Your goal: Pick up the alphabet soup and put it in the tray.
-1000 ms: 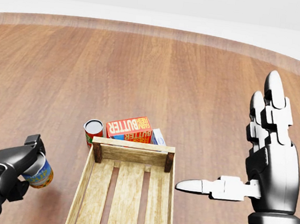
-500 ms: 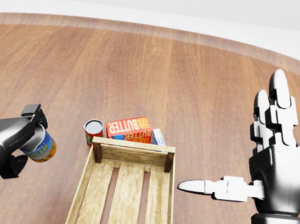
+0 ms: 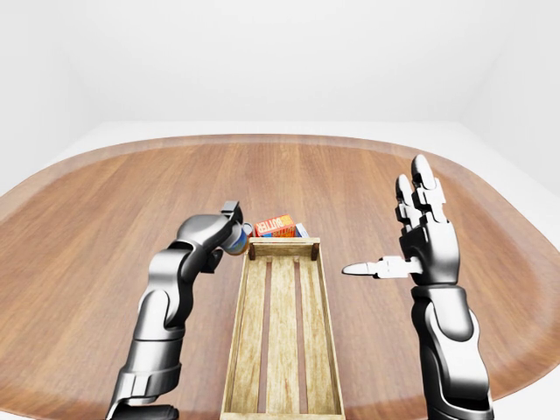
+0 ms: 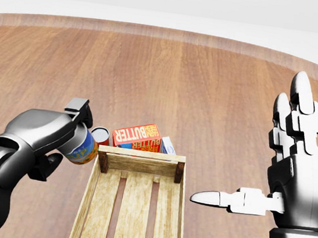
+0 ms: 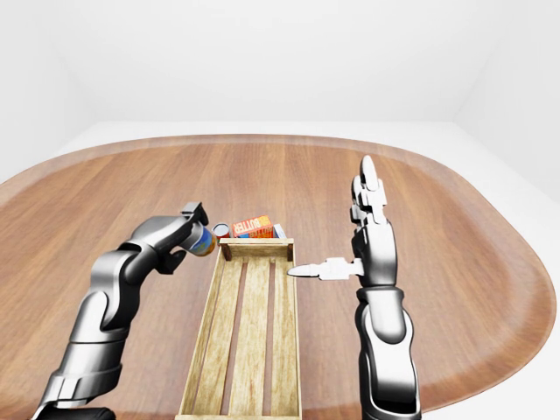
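Left hand [image 4: 57, 132]: fingers closed round the alphabet soup [image 4: 81, 147], a can with a blue and orange label, held tilted off the wooden table [image 4: 209, 90]. In the head view the can hangs just left of the tray's [image 4: 86, 203] top-left corner, outside its rim and not yet over the slats.

Right hand [image 4: 284, 171]: open, fingers together and pointing up, thumb stretched level toward the tray, holding nothing. It stands to the right of the tray, its thumb tip close to the rim.

Tray: long wooden crate with a slatted floor, its long axis running from bottom to top of each view. No items show inside it.

Other stock: red can [image 4: 100, 135], upright, just above the tray's top-left corner and partly hidden by the held can in the head view. Butter box [image 4: 137, 135], red and orange, lying just above the tray's top wall, with a pale blue-white carton [image 4: 168, 146] tucked against its right side.

View differences: the head view cuts off the tray's lower end and both forearms; the eye views show the whole tray, both arms to the elbow and beyond, and the table's full rounded edge against white floor and walls. The right-eye view shows the red can nearly whole between soup and butter box; the left-eye view hides it behind the hand.

Open room: bare wood lies wide on both sides of the tray and across the upper half of the table. Tightest spot is the cluster at the tray's top wall.
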Available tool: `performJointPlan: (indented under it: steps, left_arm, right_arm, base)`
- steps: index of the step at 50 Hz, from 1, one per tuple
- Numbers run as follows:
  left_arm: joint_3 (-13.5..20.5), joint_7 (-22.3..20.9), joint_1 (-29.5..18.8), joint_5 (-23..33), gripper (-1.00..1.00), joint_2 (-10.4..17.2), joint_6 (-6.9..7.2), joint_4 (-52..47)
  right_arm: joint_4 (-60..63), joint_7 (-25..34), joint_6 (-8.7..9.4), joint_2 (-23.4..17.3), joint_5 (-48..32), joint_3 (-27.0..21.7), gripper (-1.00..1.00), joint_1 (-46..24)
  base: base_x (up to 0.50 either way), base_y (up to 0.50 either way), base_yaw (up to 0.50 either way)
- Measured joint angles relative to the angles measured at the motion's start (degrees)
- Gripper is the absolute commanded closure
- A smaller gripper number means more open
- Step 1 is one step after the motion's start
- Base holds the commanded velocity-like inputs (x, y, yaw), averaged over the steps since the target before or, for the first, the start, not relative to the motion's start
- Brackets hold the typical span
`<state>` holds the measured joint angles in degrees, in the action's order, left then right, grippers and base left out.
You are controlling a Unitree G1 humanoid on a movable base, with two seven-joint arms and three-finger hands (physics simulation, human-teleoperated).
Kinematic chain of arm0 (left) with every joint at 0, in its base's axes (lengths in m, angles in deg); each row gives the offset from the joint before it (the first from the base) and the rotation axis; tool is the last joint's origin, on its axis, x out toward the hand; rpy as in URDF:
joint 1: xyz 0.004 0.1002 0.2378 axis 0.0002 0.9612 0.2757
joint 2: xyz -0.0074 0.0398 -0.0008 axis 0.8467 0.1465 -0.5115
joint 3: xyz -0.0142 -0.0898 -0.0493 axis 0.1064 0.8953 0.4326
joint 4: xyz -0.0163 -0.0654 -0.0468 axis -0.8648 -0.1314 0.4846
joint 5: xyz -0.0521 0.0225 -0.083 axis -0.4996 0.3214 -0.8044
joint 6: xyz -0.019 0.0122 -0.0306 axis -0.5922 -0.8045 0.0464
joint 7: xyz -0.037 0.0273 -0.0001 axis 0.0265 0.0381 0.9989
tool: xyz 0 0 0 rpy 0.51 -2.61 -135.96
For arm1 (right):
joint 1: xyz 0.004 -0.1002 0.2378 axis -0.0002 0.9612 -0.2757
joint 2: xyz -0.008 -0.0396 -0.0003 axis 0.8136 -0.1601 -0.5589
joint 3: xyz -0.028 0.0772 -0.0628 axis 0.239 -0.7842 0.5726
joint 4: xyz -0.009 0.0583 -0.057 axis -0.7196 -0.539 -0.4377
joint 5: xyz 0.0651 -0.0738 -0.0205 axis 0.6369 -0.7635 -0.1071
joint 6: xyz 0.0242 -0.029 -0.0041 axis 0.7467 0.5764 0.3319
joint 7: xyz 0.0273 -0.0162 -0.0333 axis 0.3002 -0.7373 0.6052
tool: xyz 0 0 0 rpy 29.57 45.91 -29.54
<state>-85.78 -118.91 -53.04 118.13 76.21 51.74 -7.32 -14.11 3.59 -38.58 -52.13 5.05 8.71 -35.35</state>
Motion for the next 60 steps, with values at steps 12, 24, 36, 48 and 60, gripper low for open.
performJointPlan:
  steps: [12,24,36,48,60]
  left_arm:
    - [-4.41,-1.48,0.50,3.56,1.00,-4.28,-3.18,-0.46]
    - [-9.45,0.54,3.56,10.01,1.00,-8.33,-3.18,2.20]
    - [-13.54,5.06,5.58,16.15,1.00,-11.39,-3.18,7.71]
    - [-16.56,8.43,7.68,19.74,1.00,-13.27,-3.18,11.00]
    - [-18.69,9.89,9.65,21.29,1.00,-14.27,-3.18,12.06]
  right_arm:
    - [0.02,-0.11,0.00,0.13,-0.07,0.32,-1.00,0.07]
    - [-0.24,-0.16,0.00,0.17,-0.07,0.55,-1.00,-0.02]
    - [-0.25,-0.14,0.00,0.21,-0.04,0.67,-1.00,0.08]
    - [-0.49,-0.19,0.00,0.27,-0.02,0.85,-1.00,0.14]
    - [-0.40,-0.20,0.00,0.33,0.00,0.93,-1.00,0.36]
  base:
    - [0.00,0.00,0.00]
    - [0.00,0.00,0.00]
    - [0.00,0.00,0.00]
    - [0.00,0.00,0.00]
    - [0.00,0.00,0.00]
